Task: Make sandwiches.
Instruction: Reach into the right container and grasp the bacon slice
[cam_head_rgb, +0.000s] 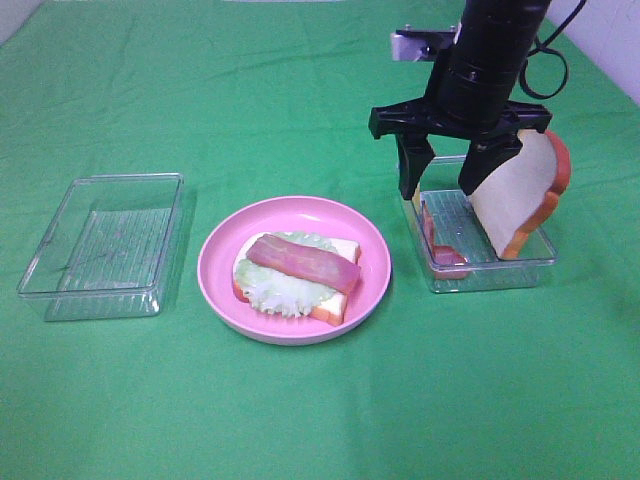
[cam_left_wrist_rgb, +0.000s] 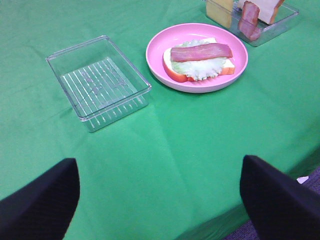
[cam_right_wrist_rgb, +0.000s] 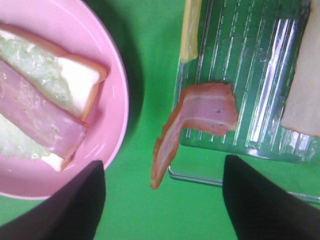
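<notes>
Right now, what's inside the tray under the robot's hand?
A bread slice leaning upright, a bacon strip at the rim and a cheese piece. From above, the gripper covers part of the tray floor.

Half-built open sandwich (cam_head_rgb: 297, 278), spare parts in tray.
Bottom bread slice (cam_head_rgb: 344, 249) flat on pink plate (cam_head_rgb: 215, 265), topped with lettuce (cam_head_rgb: 280, 292) and a bacon strip (cam_head_rgb: 303, 262); second bread slice (cam_head_rgb: 520, 195) leans upright in clear tray (cam_head_rgb: 500, 275), spare bacon (cam_right_wrist_rgb: 200, 112) draped over rim, cheese (cam_right_wrist_rgb: 191, 27) against wall.
</notes>
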